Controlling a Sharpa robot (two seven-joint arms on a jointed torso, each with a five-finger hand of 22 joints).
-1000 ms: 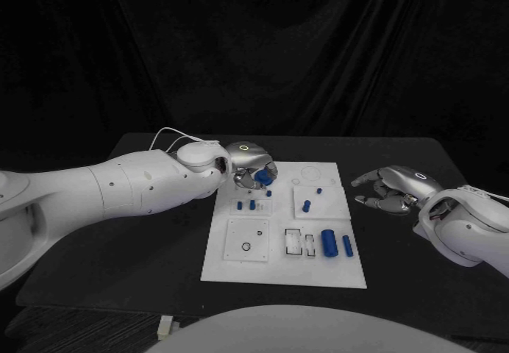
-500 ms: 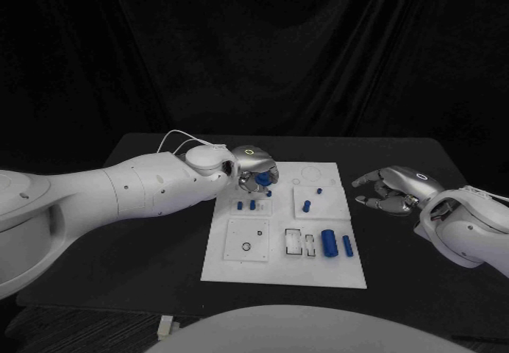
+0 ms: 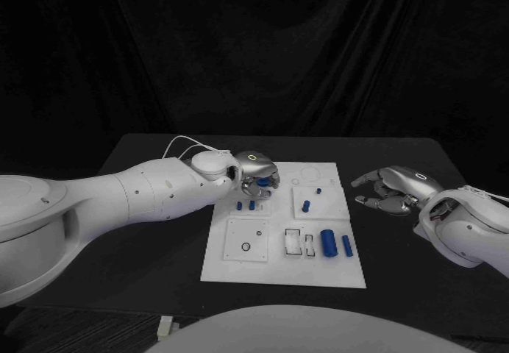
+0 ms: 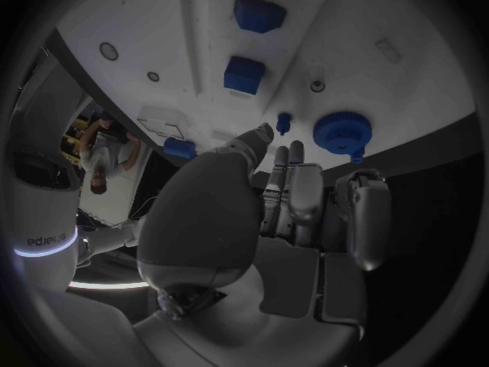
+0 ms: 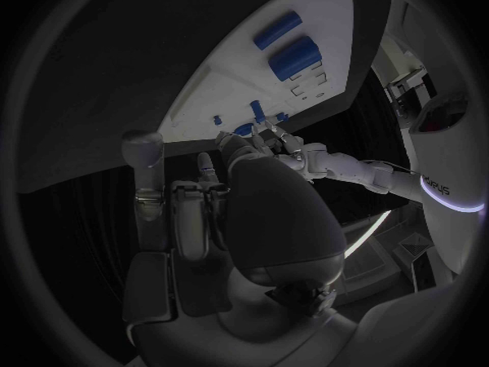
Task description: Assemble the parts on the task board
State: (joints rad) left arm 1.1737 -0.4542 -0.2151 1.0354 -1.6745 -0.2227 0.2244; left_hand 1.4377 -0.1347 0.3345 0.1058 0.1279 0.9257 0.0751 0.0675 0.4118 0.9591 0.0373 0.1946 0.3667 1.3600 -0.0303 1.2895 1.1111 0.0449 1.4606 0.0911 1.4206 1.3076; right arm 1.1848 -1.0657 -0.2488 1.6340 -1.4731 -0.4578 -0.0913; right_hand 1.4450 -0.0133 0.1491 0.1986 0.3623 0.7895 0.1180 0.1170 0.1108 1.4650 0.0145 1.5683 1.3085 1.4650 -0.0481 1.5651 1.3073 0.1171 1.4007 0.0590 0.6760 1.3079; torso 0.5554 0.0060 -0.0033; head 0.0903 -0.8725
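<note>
My left hand point(image 3: 254, 175) hangs over the far left part of the white task board point(image 3: 281, 272). It holds nothing yet; a blue round toothed part point(image 3: 258, 193) lies by its fingertips. In the left wrist view that toothed part point(image 4: 341, 130), with a short stem, sits just past the fingertips point(image 4: 288, 153), on the board point(image 4: 387, 24). To its left are two blue blocks point(image 4: 244, 75) and a small blue peg point(image 4: 284, 122). My right hand point(image 3: 387, 190) hovers over the table to the right of the board, fingers bent and apart, holding nothing.
Two blue cylinders point(image 3: 330, 243) lie at the board's near right beside two narrow slots point(image 3: 292, 241); the right wrist view shows these cylinders point(image 5: 296, 57) too. A blue piece point(image 3: 305, 206) and a small peg point(image 3: 319, 191) stand on the right middle square. Black table surrounds the board.
My left hand has shifted slightly right and nearer over the board, and the blue toothed part has stayed in place under its fingers. The right hand has not moved.
</note>
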